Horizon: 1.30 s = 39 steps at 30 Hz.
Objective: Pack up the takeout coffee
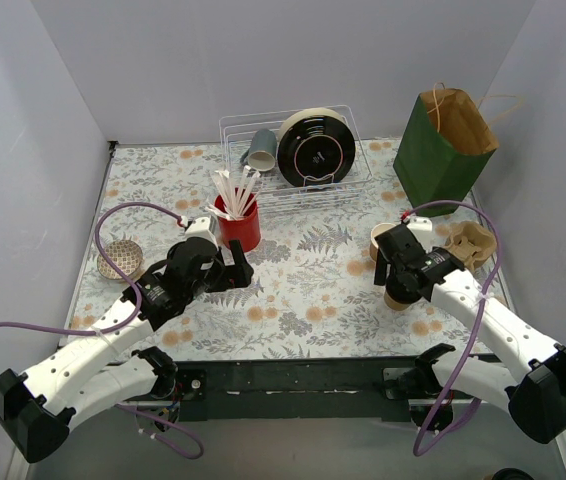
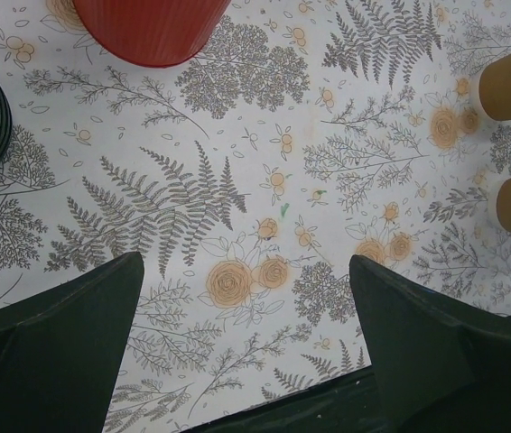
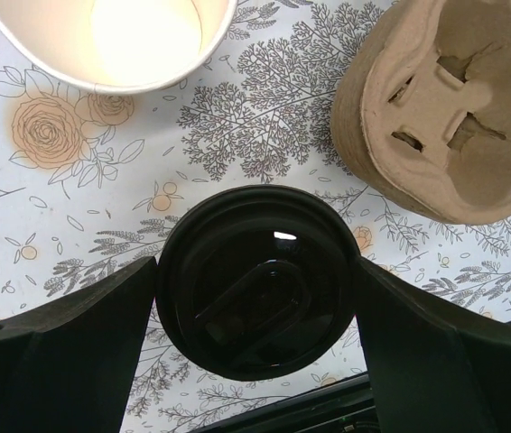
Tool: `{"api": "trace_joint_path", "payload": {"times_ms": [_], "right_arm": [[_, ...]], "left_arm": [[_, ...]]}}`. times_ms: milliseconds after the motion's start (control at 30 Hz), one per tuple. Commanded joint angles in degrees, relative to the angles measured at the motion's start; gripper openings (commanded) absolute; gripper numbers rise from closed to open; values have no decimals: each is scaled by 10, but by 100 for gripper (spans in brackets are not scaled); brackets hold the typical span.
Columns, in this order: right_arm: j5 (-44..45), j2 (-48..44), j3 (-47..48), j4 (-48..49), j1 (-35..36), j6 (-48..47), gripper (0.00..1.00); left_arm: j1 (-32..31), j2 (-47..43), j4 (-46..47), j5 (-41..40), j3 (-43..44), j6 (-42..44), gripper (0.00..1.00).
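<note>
A brown paper coffee cup with a black lid stands on the floral cloth at the right. My right gripper is over it from above, both fingers opening at the lid's rim on opposite sides. Just beyond it stand an empty white-lined paper cup and a cardboard cup carrier. A green paper bag stands open at the back right. My left gripper hovers open over bare cloth near the red cup, with nothing between its fingers.
A wire rack at the back middle holds a black plate, a cream plate and a grey cup. The red cup holds several white stirrers. A round mesh disc lies at the left edge. White walls close in on three sides.
</note>
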Motion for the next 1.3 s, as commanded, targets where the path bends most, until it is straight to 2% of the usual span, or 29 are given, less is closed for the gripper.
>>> {"api": "trace_joint_path", "payload": {"times_ms": [0,267,567,700,767,833,1033,1067,1133,1167,1267], "right_arm": [[9,-2,13,-46,-8,1,96],[3,-9,55,-86,-10,10,99],[-27,-19,70,-60,-9,-13,99],[-59,-34,107,-52,-9,-36,99],[-92,-36,154,-39,-9,-80,98],[-89,-27,192,-41,-10,-117,99],[-8,49,362,-10,-9,-222,99],[19,59,379,-1,-11,-265,99],[45,88,429,35,-16,-308,95],[46,93,440,57,-30,-360,90],[-13,105,462,135,-92,-413,81]], "left_arm": [[2,-3,7,7,0,10,98],[2,-7,10,11,-1,10,98],[2,-3,8,8,1,11,98],[2,-10,7,8,2,15,98],[2,-20,8,8,1,19,98],[3,-27,12,16,-1,22,98],[2,-55,34,56,-15,28,98],[2,-58,36,58,-15,29,98],[2,-62,39,67,-17,29,98],[0,-63,41,70,-19,32,98],[-1,-61,48,80,-25,32,98]]}}
